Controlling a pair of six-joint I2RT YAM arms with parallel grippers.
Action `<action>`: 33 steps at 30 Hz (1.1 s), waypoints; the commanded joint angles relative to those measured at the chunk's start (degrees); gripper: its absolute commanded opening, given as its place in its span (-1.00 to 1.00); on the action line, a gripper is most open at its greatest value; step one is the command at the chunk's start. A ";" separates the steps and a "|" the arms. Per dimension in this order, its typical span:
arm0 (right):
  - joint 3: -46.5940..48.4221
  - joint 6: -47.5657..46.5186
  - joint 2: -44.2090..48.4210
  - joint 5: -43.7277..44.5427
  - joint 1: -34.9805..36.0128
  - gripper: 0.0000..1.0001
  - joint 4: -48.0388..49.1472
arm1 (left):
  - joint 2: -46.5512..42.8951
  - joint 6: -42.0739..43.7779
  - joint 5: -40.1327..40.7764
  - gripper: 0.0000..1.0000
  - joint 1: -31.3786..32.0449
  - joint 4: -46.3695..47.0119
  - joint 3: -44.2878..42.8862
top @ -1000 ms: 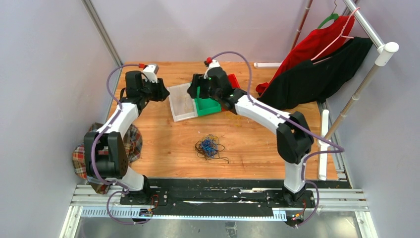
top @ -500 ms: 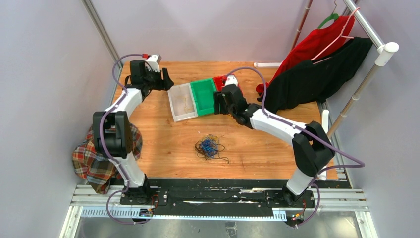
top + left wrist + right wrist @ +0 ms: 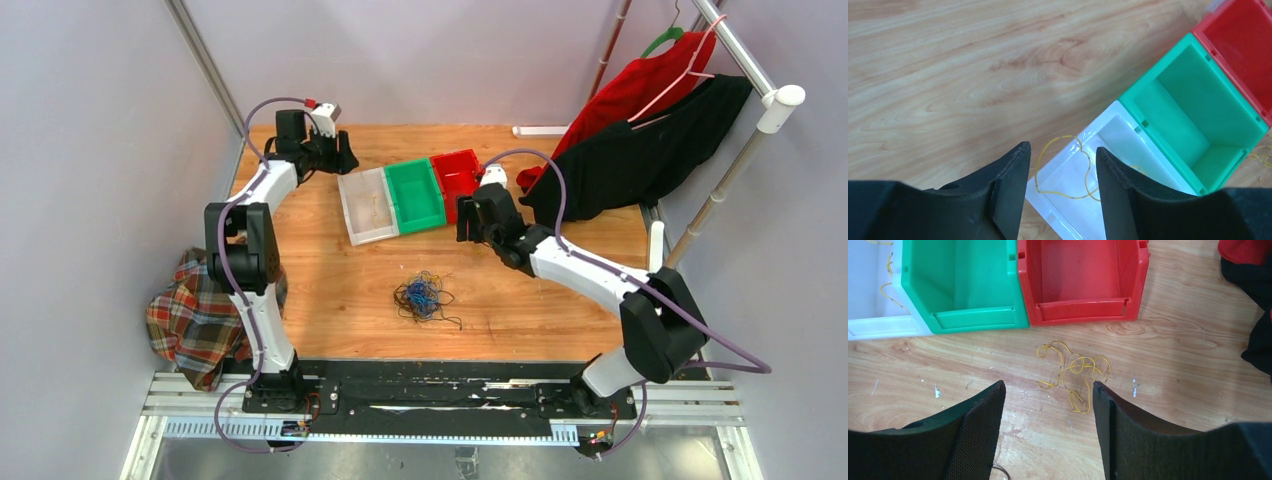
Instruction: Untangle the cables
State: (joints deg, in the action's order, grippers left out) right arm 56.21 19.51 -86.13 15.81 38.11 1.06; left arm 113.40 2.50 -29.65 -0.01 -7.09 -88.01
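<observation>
The cables (image 3: 424,296), a small tangle of blue, black and yellow-tan wires, lie on the table at its middle, apart from both grippers. My left gripper (image 3: 345,160) is open and empty at the back left, above the near corner of the white bin (image 3: 1128,145). A loose yellow wire (image 3: 1060,192) lies in that bin between the fingers. My right gripper (image 3: 463,225) is open and empty, just in front of the red bin (image 3: 1083,275). Another loose yellow wire (image 3: 1073,367) lies on the wood between its fingers.
The white bin (image 3: 347,210), green bin (image 3: 415,195) and red bin (image 3: 458,172) stand side by side at the back. Red and black clothes (image 3: 640,140) hang at the back right. A plaid cloth (image 3: 195,315) hangs off the left edge.
The green bin, partly hidden by my right gripper a second ago, is now in full view between the white and red bins. My right gripper has drawn back to the right. My left gripper has shifted slightly back and right.
</observation>
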 commanded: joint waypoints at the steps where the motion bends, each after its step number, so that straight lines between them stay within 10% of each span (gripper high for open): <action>1: -1.32 0.26 2.56 1.13 -1.19 0.27 1.18 | 1.75 3.02 -1.69 0.08 0.58 -2.79 -1.08; 33: -5.29 2.84 6.38 0.21 -4.49 -0.20 1.80 | -3.68 12.42 6.04 -0.86 7.93 -2.18 9.88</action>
State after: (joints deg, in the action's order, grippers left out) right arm 51.83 21.50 -80.58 15.46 34.65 2.07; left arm 111.61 11.20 -27.59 6.00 -9.65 -78.46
